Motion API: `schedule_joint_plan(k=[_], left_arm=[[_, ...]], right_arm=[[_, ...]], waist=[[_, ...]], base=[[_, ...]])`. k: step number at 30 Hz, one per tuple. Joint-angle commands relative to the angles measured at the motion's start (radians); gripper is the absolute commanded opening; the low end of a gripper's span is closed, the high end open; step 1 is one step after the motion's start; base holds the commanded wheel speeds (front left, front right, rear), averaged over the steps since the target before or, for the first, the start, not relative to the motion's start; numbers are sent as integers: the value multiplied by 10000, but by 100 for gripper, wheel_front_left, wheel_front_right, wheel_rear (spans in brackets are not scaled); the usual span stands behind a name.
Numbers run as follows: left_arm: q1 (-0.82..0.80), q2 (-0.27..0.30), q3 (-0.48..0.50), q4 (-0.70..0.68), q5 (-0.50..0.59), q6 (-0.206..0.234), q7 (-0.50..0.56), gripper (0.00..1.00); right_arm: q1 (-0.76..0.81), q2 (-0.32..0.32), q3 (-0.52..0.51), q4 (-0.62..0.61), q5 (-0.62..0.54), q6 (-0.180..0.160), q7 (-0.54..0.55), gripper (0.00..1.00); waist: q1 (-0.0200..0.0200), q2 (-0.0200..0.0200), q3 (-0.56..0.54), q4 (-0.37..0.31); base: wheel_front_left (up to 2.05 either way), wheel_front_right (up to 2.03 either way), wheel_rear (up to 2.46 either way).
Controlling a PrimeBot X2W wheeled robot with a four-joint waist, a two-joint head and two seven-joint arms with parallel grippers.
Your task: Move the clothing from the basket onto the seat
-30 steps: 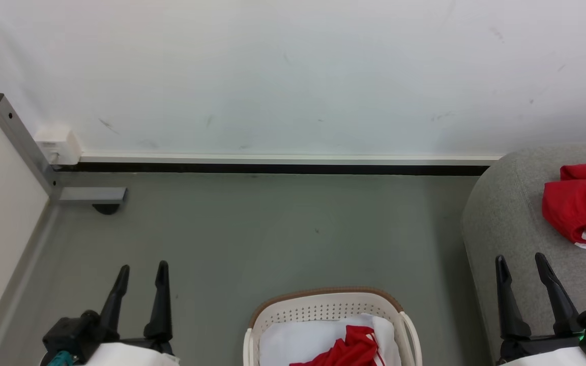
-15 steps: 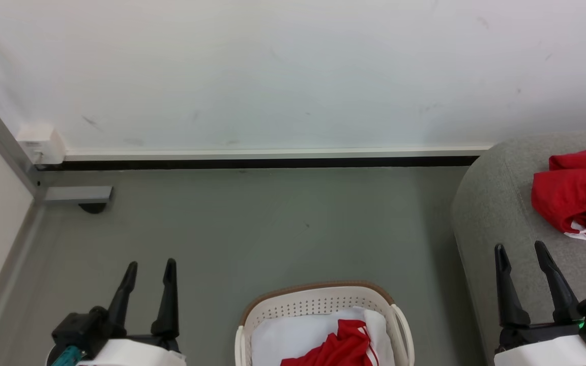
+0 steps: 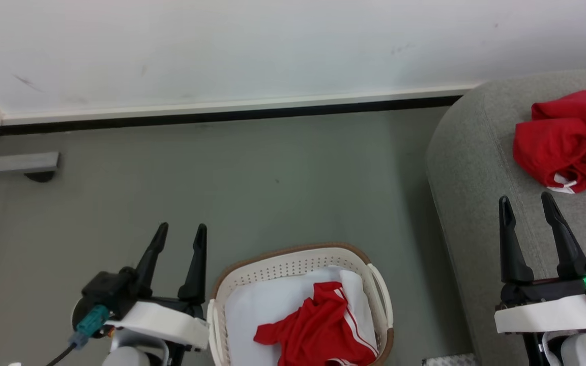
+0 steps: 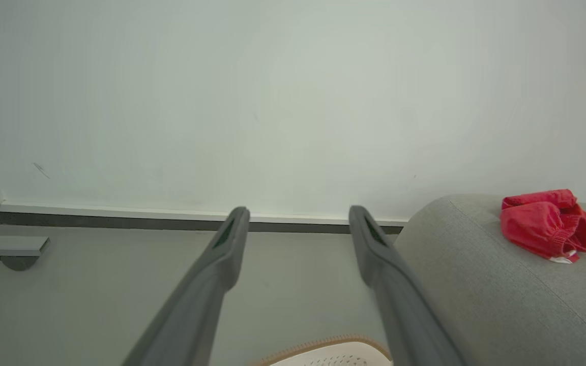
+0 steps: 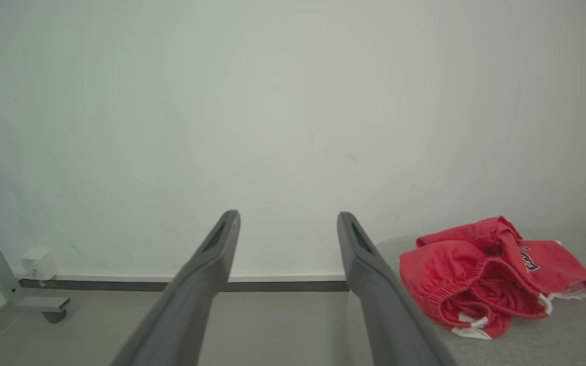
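- A soft bright red fabric garment with thin white stripes (image 3: pixel 318 330) lies crumpled in the oval cream-white perforated plastic basket (image 3: pixel 283 254), on white cloth (image 3: pixel 267 315).
- 1 more bunched red garment (image 3: pixel 562 140) sits on the large grey woven-fabric seat (image 3: pixel 476 168).
- The left gripper (image 3: pixel 182 227) hovers just beside the basket and the right gripper (image 3: pixel 524 198) over the seat's edge; both stand spread and empty.
- The fabric looks light, limp and sturdy. Pinching a raised fold near its middle should lift it, though trailing ends could snag the rim.
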Motion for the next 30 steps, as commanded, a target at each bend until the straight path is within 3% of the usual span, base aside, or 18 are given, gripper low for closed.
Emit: schedule_joint_plan(k=[1,14,30], left_arm=[[-217,160,-103,78,134,-21,-1,100],[-1861,1278,-1793,1519,-386,-9,31,100],[-4374,2115,-5152,3823,-1865,-9,1814,100]], right_arm=[[-214,46,21,-58,-103,-22,-28,100],[-1575,286,29,-638,-119,-22,-14,100],[-3108,312,-187,-1719,518,-22,-14,100]], waist=[[-1,0,463,-364],[-1,0,2594,-1362],[-1,0,5365,-2617]], base=[[0,0,0],[0,0,0],[0,0,0]])
